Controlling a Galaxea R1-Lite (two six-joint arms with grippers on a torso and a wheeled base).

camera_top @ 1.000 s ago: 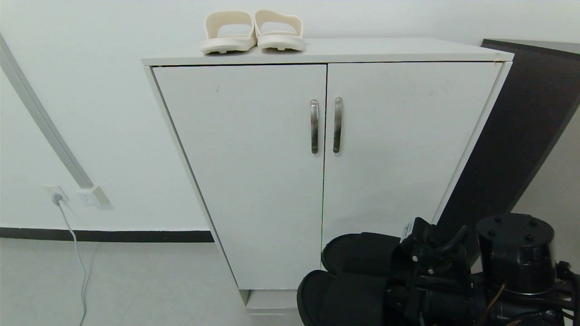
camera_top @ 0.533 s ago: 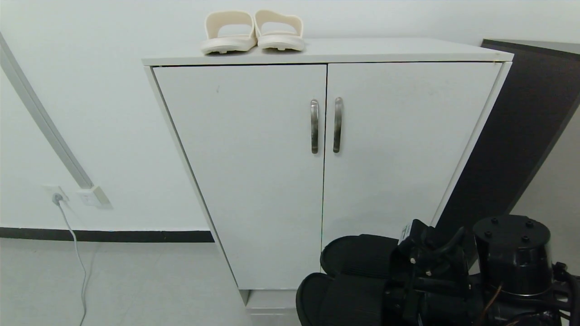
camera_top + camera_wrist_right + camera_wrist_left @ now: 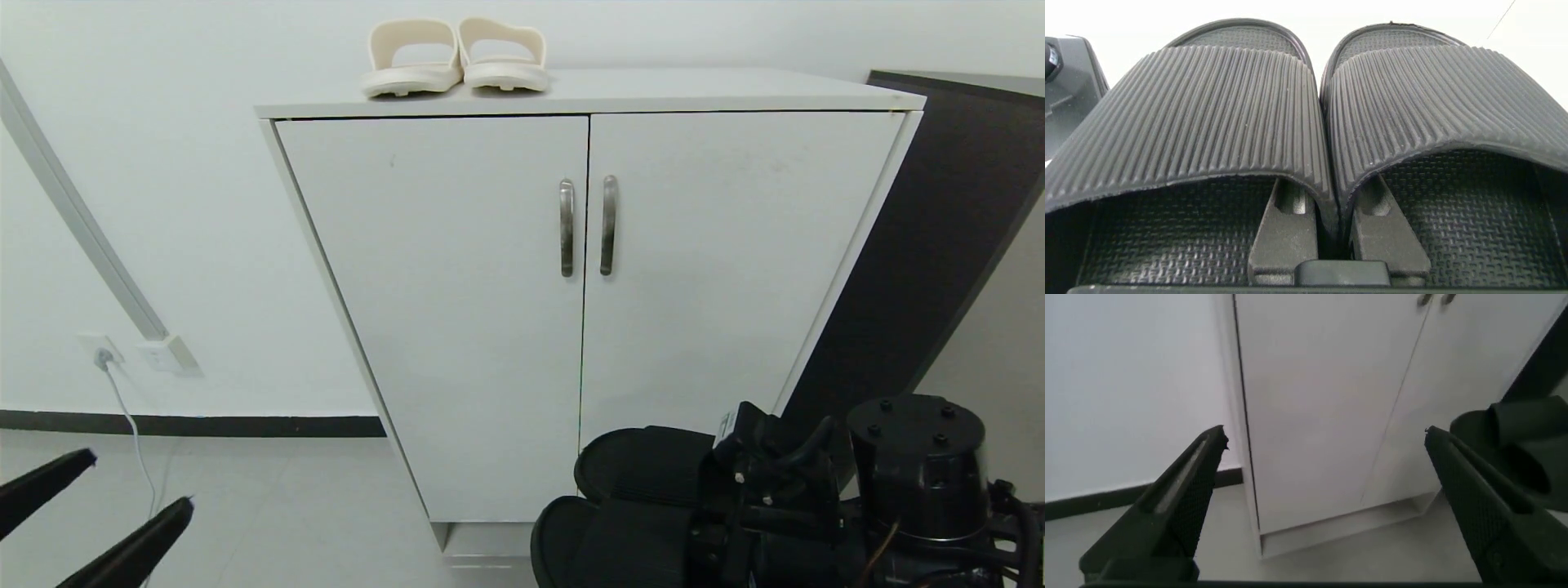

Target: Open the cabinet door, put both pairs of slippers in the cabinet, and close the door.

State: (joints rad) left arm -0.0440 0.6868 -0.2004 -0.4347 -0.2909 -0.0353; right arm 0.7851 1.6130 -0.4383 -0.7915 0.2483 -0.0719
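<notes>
Two pairs, neither stowed yet. Cream slippers (image 3: 455, 57) sit side by side on top of the cabinet (image 3: 816, 86), 12 o'clock in the head view. Black slippers (image 3: 645, 465) are at 5 o'clock, carried by the right gripper (image 3: 1333, 220). Its fingers (image 3: 1282, 237) run in under both straps and pinch the two touching inner walls together, so one clamp hauls the pair as a unit.

Both doors look fully closed. Left-door handle (image 3: 566, 228) and right-door handle (image 3: 608, 225) stand upright, just beside each other at the centre seam.

Left gripper (image 3: 140, 477) is at 8 o'clock, spread wide, nothing in it, well apart from the cabinet. Its wrist view faces the lower part of the left door (image 3: 1315, 408).

My read: the right arm is tied up with the load, so the free left one takes a handle, and the wide spread suits that. Door opening hasn't begun.

Risk: the black pair hangs near the right door's lower front and could foul its swing. Left door looks the cleaner pick.
</notes>
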